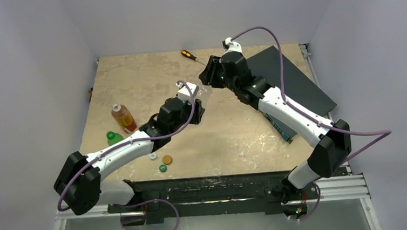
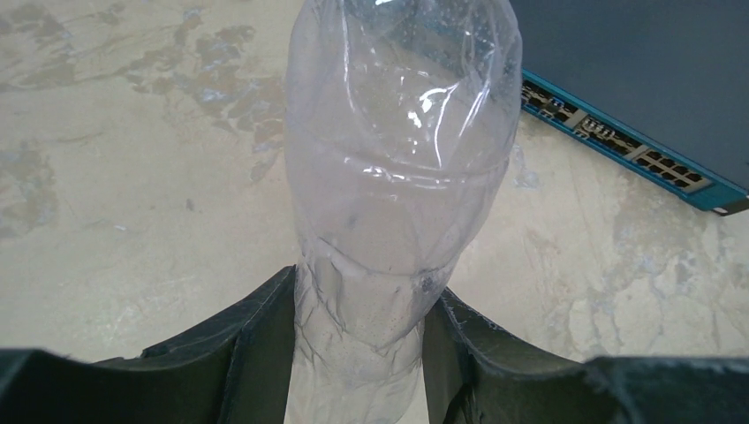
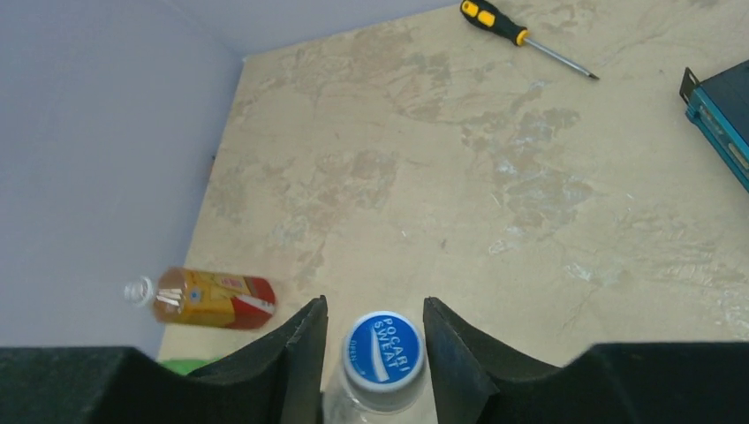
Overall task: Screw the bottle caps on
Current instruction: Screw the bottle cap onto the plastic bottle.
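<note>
L tool [image 2: 358, 353] clamps clear bottle [image 2: 397, 150]; R tool [image 3: 371, 353] straddles blue cap [image 3: 382, 349], grip unclear. Step: screwing on; next likely twist tighter.

three bottles [image 1: 123, 118], four caps [image 1: 167, 160], one screwdriver [image 1: 188, 54].

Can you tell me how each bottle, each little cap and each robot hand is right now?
clear bottle: held up, blue cap on
blue cap: on clear bottle, between right fingers
left gripper: shut on clear bottle
right gripper: around blue cap, contact unclear
amber bottle: on the table, uncapped
green bottle: on table, partly hidden
white cap: loose on table
orange cap: loose on table
dark green cap: loose on table
</note>
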`<state>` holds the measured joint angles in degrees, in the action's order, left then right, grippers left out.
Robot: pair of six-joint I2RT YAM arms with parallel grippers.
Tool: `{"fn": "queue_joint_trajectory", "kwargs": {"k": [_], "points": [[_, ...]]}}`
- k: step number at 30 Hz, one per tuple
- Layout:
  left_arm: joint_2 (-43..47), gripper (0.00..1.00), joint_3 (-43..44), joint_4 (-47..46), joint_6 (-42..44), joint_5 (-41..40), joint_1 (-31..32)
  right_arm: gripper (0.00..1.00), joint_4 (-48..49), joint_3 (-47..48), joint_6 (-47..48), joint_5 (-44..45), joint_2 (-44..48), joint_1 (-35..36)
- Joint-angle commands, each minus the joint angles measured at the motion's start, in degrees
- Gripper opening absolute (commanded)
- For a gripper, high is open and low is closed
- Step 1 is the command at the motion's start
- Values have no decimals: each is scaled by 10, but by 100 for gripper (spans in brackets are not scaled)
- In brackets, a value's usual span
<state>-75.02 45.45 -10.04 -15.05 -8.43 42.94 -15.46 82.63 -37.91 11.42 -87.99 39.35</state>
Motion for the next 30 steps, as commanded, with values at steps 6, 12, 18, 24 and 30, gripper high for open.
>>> {"fn": "queue_joint_trajectory", "kwargs": {"k": [6, 12, 18, 24, 30], "points": [[-4, 0, 48, 15, 48, 181, -59, 99, 92, -46, 33, -286, 65, -126], [-13, 0, 38, -33, 8, 455, -128, 99, 258, -114, 36, -568, 69, -199], [-32, 0, 5, -189, -111, 608, -137, 95, 455, -188, -21, -672, 75, -201], [-60, 0, -17, -298, -209, 646, -137, 79, 694, -251, -183, -697, 67, -200], [-79, 0, -21, -351, -252, 650, -137, 62, 832, -272, -287, -711, 48, -194]]}}
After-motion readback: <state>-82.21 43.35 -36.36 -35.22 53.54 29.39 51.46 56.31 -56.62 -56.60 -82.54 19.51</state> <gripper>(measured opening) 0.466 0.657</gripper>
